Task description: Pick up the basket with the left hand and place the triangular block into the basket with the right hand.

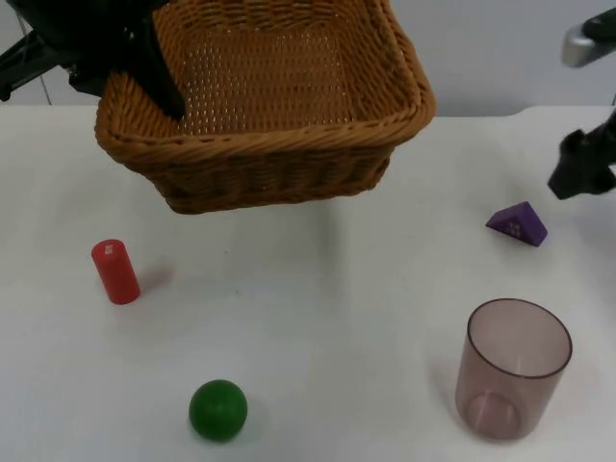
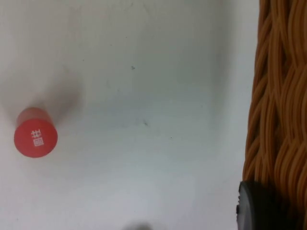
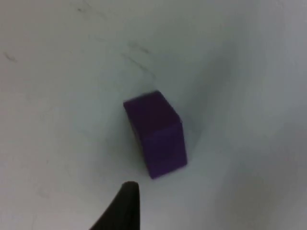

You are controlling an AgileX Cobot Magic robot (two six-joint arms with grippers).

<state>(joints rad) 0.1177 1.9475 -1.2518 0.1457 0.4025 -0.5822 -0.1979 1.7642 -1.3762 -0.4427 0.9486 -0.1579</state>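
One basket (image 1: 279, 115), one purple triangular block (image 1: 518, 223), one red cylinder (image 1: 115, 271), one green ball (image 1: 218, 410), one see-through pinkish cup (image 1: 515, 370), all over a white surface (image 1: 337, 318). Woven from brown wicker, rectangular with rounded corners, the basket; lifted off the surface, tilted, shadow beneath. Clamped on its left rim, the left gripper (image 1: 154, 82), jaws closed on the wicker. Block lying on the surface at the right, well apart from the basket, near the cup; dark purple, wedge-shaped, small pale marks on one face. Just beside and above the block, the right gripper (image 1: 582, 168); cannot tell whether jaws apart or together.
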